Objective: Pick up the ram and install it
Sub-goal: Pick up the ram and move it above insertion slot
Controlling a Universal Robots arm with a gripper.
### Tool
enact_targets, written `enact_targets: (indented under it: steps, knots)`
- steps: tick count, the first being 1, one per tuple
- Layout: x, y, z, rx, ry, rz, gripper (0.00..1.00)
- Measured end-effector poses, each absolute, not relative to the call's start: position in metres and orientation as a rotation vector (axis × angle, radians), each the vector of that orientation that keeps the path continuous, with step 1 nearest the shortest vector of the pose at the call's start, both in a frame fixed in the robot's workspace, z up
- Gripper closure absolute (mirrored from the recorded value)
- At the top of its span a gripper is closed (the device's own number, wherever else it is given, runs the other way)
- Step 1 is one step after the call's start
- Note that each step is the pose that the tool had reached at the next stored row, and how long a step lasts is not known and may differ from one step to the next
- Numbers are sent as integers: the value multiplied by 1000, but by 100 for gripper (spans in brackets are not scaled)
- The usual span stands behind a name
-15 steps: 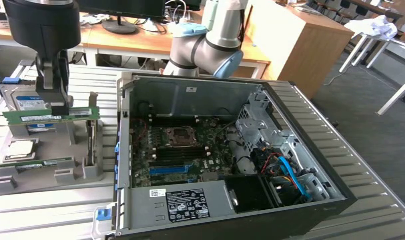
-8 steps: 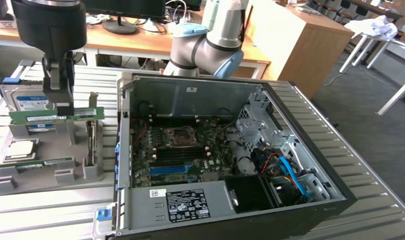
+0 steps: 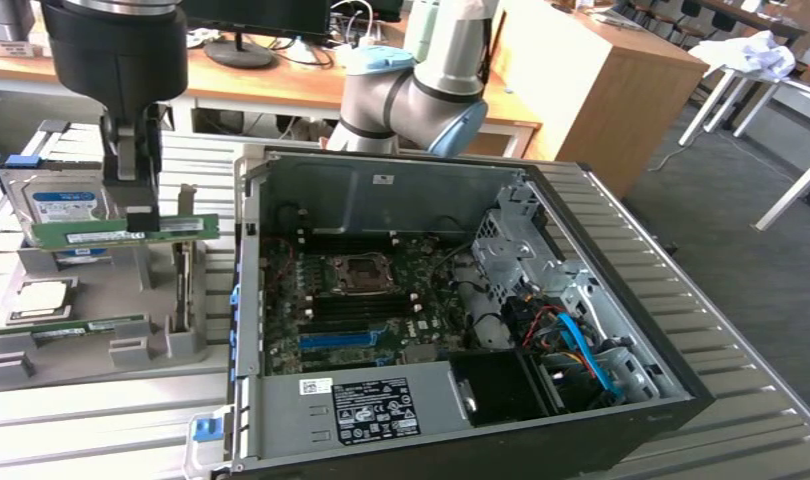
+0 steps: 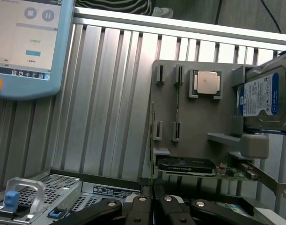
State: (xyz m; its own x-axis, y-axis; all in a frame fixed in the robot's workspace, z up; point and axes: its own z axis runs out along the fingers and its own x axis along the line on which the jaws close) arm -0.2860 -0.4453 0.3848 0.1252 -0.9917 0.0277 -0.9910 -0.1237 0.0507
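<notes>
My gripper (image 3: 141, 220) is shut on the ram (image 3: 78, 236), a long green stick with a white sticker. It hangs level in the air above the grey parts holder (image 3: 98, 350), at the exterior view's left, beside the open computer case (image 3: 252, 300). In the wrist view the ram (image 4: 153, 140) shows edge-on as a thin line rising from between the black fingers (image 4: 142, 206). The motherboard's memory slots (image 3: 358, 312) lie inside the case, well apart from the ram toward the exterior view's right.
The grey holder (image 4: 199, 117) carries a silver processor chip (image 4: 207, 83), a hard drive (image 4: 264, 96), a graphics card (image 4: 187, 166) and one more green stick (image 3: 78, 328). A teach pendant (image 4: 25, 47) lies on the slatted table. The drive cage (image 3: 512, 250) stands inside the case.
</notes>
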Motion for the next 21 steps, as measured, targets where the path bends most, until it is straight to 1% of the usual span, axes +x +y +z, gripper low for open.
enact_targets:
  steps: [21]
  knots:
    - [-271,-445,385,2312,-2040,-18,87]
